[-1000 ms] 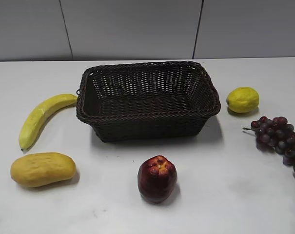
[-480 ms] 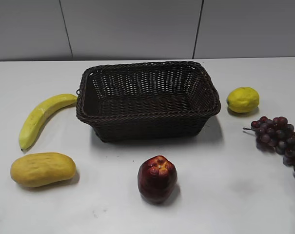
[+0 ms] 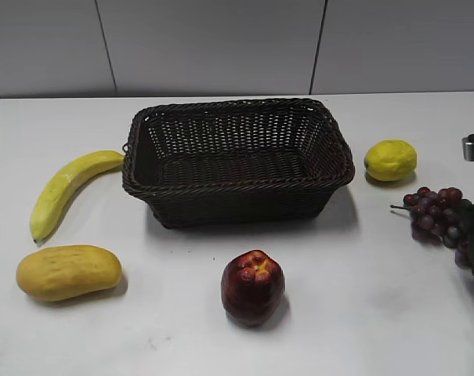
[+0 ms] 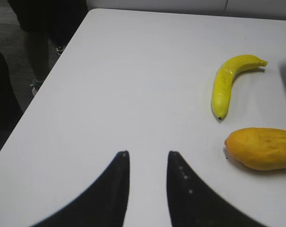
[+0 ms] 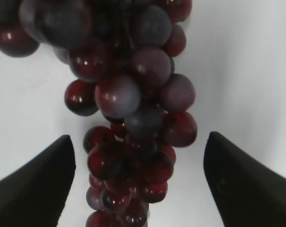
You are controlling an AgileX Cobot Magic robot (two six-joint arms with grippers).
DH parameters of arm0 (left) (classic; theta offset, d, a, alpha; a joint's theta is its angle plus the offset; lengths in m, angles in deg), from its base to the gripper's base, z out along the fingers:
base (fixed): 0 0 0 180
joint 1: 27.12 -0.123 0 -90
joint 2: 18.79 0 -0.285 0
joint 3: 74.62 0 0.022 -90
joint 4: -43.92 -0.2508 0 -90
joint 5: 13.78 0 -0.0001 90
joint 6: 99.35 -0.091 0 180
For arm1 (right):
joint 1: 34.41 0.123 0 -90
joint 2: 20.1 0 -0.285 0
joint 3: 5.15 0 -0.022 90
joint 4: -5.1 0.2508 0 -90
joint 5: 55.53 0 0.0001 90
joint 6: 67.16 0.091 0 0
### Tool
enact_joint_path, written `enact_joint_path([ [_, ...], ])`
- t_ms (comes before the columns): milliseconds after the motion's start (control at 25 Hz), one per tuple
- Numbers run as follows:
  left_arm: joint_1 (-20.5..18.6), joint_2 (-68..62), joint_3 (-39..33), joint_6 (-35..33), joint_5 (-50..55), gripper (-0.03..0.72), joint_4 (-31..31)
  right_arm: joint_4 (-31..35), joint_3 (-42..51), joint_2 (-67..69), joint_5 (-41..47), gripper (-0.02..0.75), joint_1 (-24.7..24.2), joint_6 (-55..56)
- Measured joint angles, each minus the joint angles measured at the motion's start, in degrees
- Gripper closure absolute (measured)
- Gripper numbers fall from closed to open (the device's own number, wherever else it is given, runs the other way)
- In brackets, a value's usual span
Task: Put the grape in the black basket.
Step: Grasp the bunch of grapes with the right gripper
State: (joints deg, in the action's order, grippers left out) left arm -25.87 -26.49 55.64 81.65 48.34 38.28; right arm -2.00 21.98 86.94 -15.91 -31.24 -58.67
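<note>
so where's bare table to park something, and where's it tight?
Open: front right, between the apple-like fruit and the grape; also the far-left table beyond the banana. Tight: banana tip near the black basket; right edge, where the right claw straddles the grape below the lemon.

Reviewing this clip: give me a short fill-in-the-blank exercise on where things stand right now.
1. The black basket holds ____ fruit.
2. The right gripper has its fingers spread on either side of the ____.
3. Between the banana and the lemon sits the ____.
4. The left gripper hovers over bare table, holding ____.

Missing words: no; grape; basket; nothing
</note>
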Motion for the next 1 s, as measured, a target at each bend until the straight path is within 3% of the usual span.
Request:
enact_joint_path([
  [560,0.00,0.00,0.00,0.00,0.00,0.472,0.00,0.11,-0.02,4.80,-4.28,0.212,0.00,-0.65],
  [640,0.00,0.00,0.00,0.00,0.00,0.472,0.00,0.07,-0.13,4.80,-4.35,0.283,0.00,-0.65],
  [760,0.00,0.00,0.00,0.00,0.00,0.472,0.00,-0.23,-0.28,4.80,-4.42,0.491,0.00,-0.70],
  [1000,0.00,0.00,0.00,0.00,0.00,0.472,0.00,-1.83,-1.96,4.65,-4.47,0.507,0.00,-0.70],
])
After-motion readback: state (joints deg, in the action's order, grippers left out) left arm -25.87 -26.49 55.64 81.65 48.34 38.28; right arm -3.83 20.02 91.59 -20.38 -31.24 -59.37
